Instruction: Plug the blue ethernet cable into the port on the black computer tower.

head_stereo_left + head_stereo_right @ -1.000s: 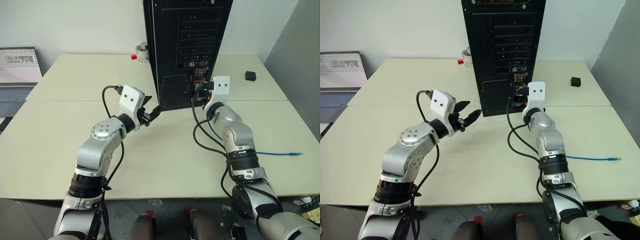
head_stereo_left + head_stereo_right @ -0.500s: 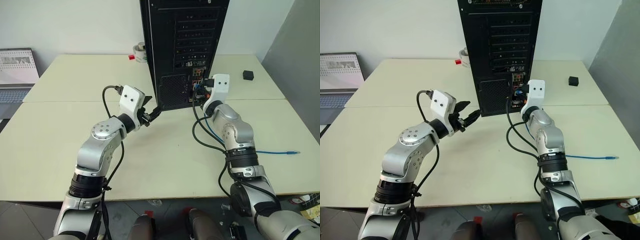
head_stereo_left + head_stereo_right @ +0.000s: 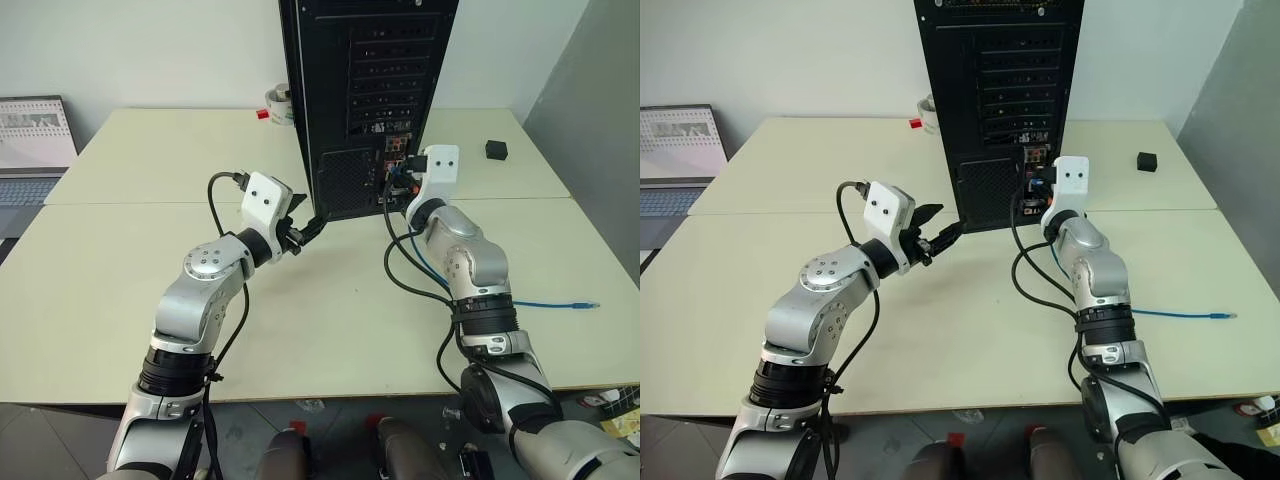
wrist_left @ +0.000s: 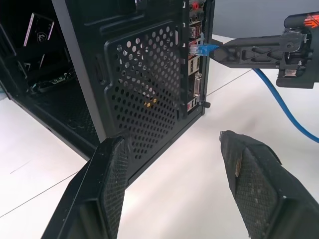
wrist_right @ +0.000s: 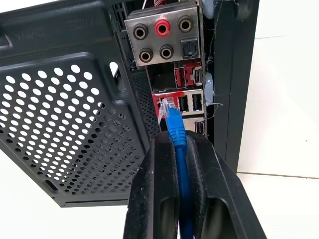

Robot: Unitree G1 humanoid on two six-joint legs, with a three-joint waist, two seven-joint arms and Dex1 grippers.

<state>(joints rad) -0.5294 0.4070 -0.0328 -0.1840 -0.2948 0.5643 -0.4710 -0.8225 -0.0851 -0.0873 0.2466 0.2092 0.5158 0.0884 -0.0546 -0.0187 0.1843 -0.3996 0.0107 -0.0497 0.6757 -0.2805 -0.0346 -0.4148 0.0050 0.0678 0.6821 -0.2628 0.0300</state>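
At the rear of the tall black metal computer tower, standing on the pale surface, the right hand pinches the thin bright-blue ethernet cable just behind its clear plug, whose tip sits at the strip of coloured connectors without looking seated. The cable's far end trails across the surface. The left hand hovers spread and empty near the tower's mesh grille. Insertion appears to be under way; the next move likely calls for squaring the plug to the port and pushing straight in.
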